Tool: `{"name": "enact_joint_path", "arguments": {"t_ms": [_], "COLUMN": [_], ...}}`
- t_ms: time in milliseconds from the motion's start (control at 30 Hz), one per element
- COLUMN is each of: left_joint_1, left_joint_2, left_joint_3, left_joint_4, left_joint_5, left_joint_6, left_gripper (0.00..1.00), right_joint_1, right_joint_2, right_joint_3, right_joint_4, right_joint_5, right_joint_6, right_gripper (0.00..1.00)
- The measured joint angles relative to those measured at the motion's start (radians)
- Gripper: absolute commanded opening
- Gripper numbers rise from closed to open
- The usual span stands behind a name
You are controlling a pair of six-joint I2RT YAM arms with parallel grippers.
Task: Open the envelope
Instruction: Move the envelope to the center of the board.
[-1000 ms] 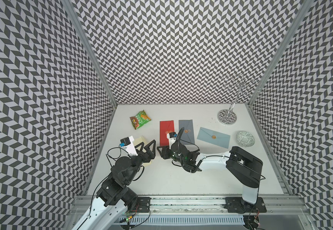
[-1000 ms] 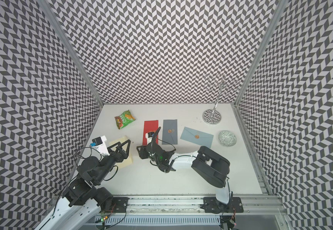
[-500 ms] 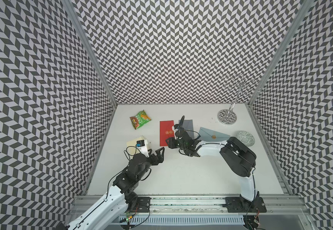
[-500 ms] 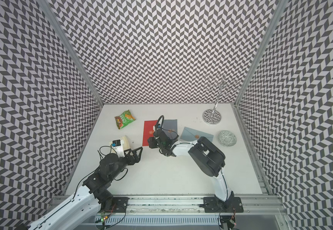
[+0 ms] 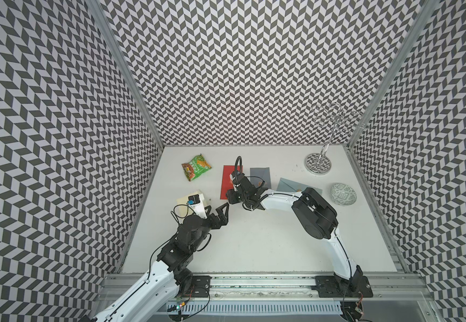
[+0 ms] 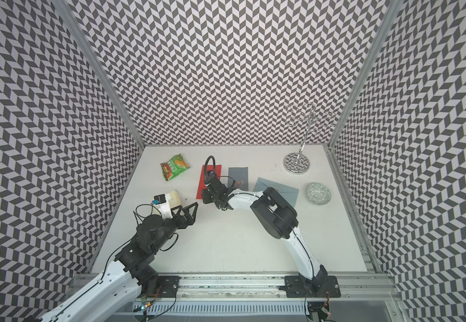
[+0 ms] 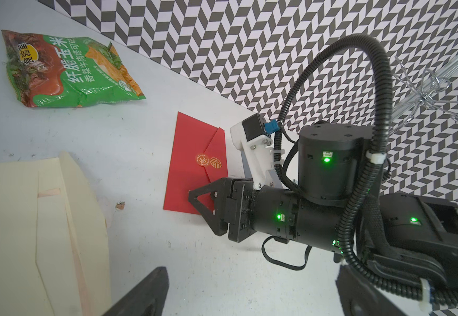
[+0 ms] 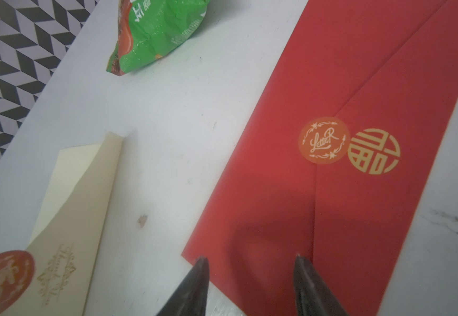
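Red envelope (image 5: 227, 181) is lying sealed toward the table's (image 5: 254, 239) far edge, between snack bag (image 5: 196, 167) and grey envelope (image 5: 260, 173). Right gripper (image 8: 251, 262) is standing half-open at its near corner. Left gripper (image 7: 249, 276) is gaping wide beside the cream envelope (image 5: 185, 201).

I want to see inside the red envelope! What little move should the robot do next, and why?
Probably draw the envelope back toward the table's near side with the right gripper: its jaws stand apart over the red envelope, whose flap looks sealed.
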Motion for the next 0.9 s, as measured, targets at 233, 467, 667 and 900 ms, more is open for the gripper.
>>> {"name": "enact_joint_path", "arguments": {"t_ms": [233,467,667,900], "left_joint_1": [0.0,0.0,0.0,0.0], "left_joint_2": [0.001,0.0,-0.029,-0.045], "left_joint_3": [0.0,-0.008,-0.021,-0.042], "left_joint_4": [0.0,-0.005,-0.017,-0.009], "left_joint_5": [0.001,0.002,0.006,0.017], "left_joint_6": [-0.001,-0.021,-0.035,-0.046], "left_gripper": [0.97,0.97,0.97,0.97], "right_joint_1": [0.006,0.068,0.155,0.169], "right_joint_2": [-0.003,-0.136,-0.327,-0.56], "right_joint_3": [-0.012,-0.236,-0.505,-0.816], "right_joint_4": [0.003,0.079,0.106,0.159], "right_joint_5": [-0.027,-0.067,-0.109,-0.261], "right_joint_6": [-0.019,-0.034,-0.061,-0.133], "right_gripper": [0.51,0.49,0.48,0.48]}}
